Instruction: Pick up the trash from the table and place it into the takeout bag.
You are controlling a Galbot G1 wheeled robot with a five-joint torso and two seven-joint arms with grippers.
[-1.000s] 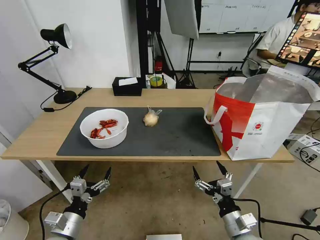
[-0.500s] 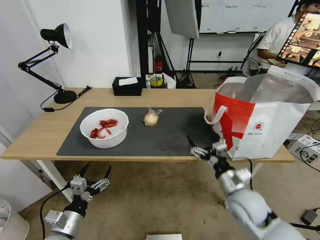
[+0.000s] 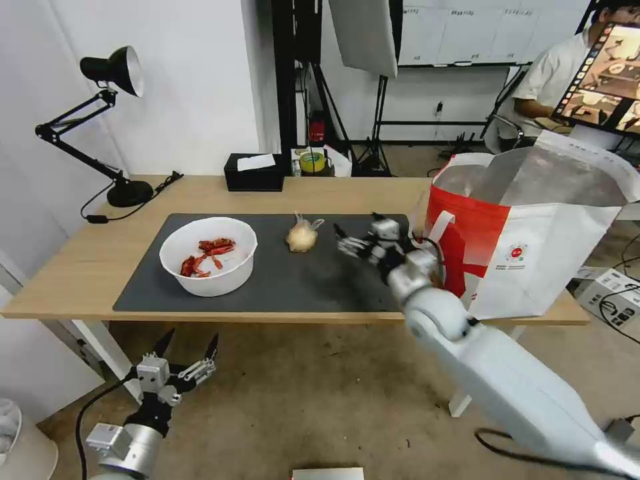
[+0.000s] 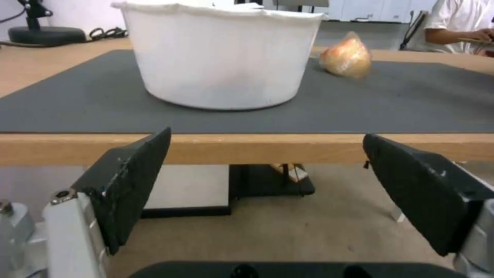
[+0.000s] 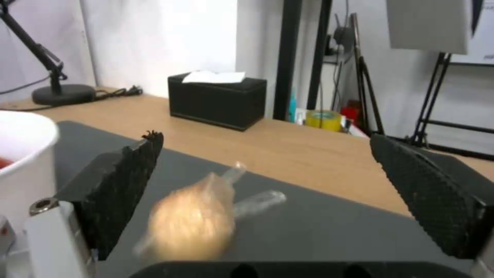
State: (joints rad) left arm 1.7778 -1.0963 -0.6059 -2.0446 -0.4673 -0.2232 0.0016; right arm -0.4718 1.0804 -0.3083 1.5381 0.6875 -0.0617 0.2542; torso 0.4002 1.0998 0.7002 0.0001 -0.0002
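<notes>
Knotted bag point(image 3: 302, 236) on mat, R gripper point(image 3: 360, 235) open beside.

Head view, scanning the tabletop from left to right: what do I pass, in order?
Desk lamp base → white bowl of red shells → knotted bag → right gripper, open over the mat → takeout bag.

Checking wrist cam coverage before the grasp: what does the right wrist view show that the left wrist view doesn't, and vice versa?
Right wrist view alone: the black tissue box, a yellow tape roll, and the open right gripper framing the knotted bag from close by. Left wrist view alone: the bowl's whole white side, the table's front edge, floor beneath, and the open left gripper held in front of the table. Both share: the bag, the bowl, the grey mat, and the lamp base.
</notes>
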